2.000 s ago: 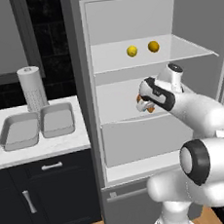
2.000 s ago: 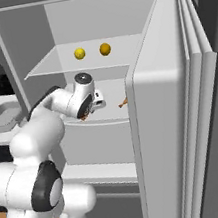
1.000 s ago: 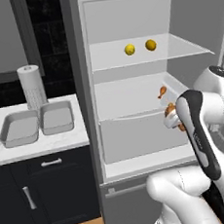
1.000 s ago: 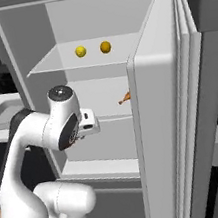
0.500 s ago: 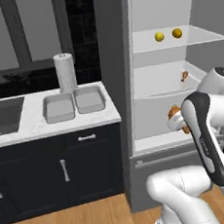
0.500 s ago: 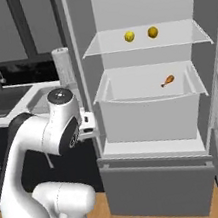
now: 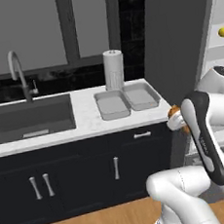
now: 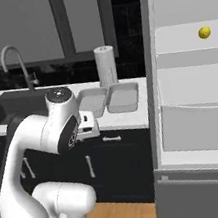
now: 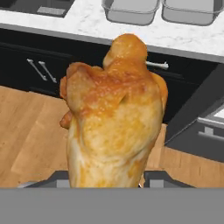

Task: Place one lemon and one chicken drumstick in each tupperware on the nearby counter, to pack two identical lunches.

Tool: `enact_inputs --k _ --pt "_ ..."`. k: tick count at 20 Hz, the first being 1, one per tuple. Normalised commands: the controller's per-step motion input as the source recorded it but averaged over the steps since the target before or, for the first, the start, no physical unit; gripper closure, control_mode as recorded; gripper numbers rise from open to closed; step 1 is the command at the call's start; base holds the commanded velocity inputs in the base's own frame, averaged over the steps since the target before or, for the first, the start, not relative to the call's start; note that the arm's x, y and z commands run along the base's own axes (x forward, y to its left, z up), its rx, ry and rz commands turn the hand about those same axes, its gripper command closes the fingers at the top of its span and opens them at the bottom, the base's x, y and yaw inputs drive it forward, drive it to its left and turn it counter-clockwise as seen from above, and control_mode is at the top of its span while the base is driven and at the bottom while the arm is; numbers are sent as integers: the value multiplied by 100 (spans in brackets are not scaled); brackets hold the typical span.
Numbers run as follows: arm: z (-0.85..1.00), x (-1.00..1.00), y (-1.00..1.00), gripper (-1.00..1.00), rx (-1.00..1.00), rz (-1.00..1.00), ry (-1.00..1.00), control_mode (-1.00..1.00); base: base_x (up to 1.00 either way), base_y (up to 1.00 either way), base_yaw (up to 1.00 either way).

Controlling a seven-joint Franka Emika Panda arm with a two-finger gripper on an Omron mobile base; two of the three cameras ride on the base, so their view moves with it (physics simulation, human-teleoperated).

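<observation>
White marble counter (image 7: pixel 85 121) is carrying two grey trays (image 7: pixel 112 104) | gripper (image 9: pixel 107 181) is clamping orange-brown chicken drumstick (image 9: pixel 113 113), right of trays | no readable writing

Kitchen: sink (image 7: pixel 34 119), counter (image 7: pixel 88 126), fridge (image 8: pixel 195 96).

Two tupperware (image 7: pixel 113 105) side by side on counter (image 7: pixel 85 121)

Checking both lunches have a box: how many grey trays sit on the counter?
2. Both trays sit side by side on the counter in front of the paper towel roll: one left, one right, touching.
</observation>
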Motion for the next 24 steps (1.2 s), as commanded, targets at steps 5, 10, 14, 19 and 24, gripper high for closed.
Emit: enact_inputs --k 5,10,14,19,24 --pt "0 0 0 100 0 0 0 100 100 62 -10" --pt "0 0 0 100 0 0 0 100 84 8 -15" --pt "0 0 0 100 0 0 0 100 63 2 -17" --pt "-17 25 7 100 -2 -4 0 -100 34 11 -9" --pt "-66 64 22 100 -3 -2 11 -100 0 0 0"
